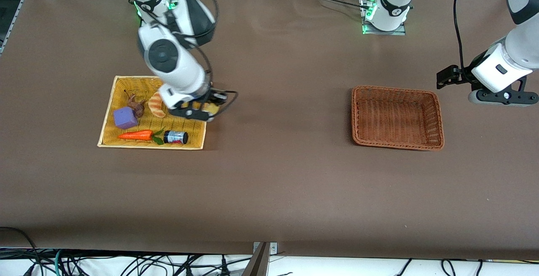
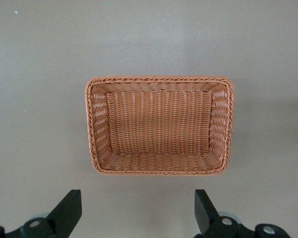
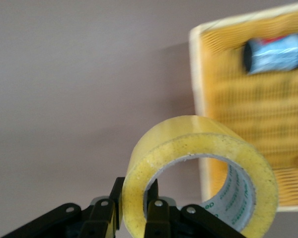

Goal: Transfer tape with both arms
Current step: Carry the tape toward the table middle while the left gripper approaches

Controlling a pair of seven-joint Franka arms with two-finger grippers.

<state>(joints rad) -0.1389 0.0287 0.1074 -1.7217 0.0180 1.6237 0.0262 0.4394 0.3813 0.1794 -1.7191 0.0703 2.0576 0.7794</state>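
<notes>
Right hand (image 3: pixel 134 208) gripped the tape (image 3: pixel 201 173) by its wall, one finger inside the ring, lifted over the yellow tray's (image 1: pixel 110 107) edge. Left hand (image 2: pixel 138 210) waited wide open above the brown basket (image 2: pixel 97 119).

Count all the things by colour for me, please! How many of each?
Yellow: 2, the tape in the right gripper and the tray
Brown: 2, the basket and a brown toy
Purple: 1, block
Orange: 1, carrot
Tan: 1, bread
Dark: 1, jar
Total: 8
</notes>
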